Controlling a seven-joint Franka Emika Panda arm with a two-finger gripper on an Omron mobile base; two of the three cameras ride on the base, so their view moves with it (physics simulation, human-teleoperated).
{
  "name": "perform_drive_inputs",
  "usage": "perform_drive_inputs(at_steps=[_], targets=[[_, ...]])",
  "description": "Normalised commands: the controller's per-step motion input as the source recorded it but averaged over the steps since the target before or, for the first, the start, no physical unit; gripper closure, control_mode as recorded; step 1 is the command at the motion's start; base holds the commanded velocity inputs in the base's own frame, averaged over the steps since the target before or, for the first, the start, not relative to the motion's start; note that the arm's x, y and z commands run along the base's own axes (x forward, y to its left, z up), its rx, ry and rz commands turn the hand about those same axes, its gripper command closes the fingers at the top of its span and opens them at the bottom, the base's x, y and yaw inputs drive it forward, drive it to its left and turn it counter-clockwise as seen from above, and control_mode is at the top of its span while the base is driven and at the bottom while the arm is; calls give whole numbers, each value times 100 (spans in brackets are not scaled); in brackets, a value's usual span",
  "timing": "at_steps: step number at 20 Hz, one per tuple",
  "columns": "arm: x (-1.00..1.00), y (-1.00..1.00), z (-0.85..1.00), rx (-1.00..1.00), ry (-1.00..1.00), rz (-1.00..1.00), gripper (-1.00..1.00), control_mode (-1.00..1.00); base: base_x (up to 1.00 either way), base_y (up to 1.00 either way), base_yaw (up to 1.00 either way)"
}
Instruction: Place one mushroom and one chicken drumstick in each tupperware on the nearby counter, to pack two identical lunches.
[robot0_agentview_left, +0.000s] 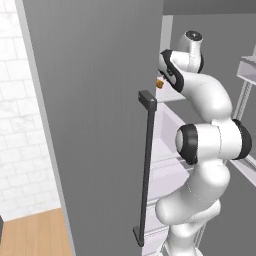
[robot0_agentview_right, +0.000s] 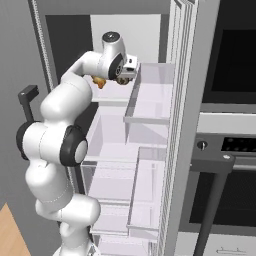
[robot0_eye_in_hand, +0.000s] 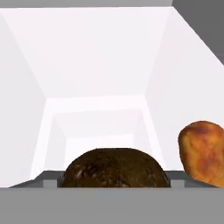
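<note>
Grey and tall, the open fridge door (robot0_agentview_left: 95, 125) with its dark handle (robot0_agentview_left: 146, 165) stands beside the white arm (robot0_agentview_right: 60, 145), which reaches up into the white fridge interior (robot0_eye_in_hand: 100, 57) toward an upper shelf (robot0_agentview_right: 112, 100). At the gripper (robot0_agentview_right: 124, 75), the hand view has a dark brown mushroom (robot0_eye_in_hand: 114, 168) close against its bottom edge, and an orange-brown chicken drumstick (robot0_eye_in_hand: 202, 151) just beside it to the right. Whether the jaws are wide or closing on the mushroom I cannot tell, since the fingertips are hidden.
</note>
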Motion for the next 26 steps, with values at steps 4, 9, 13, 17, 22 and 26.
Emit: perform_drive_inputs(at_steps=[4,9,13,17,22,26], targets=[[-30,0,-6,0,-12,0,100,-100,0,0,0],[-93,4,0,0,-23,0,100,-100,0,0,0],[-80,23,14,2,-5,0,100,-100,0,0,0],[-82,21,30,6,0,0,100,-100,0,0,0],[-89,14,36,8,0,0,100,-100,0,0,0],[-84,16,30,6,0,-3,100,-100,0,0,0]])
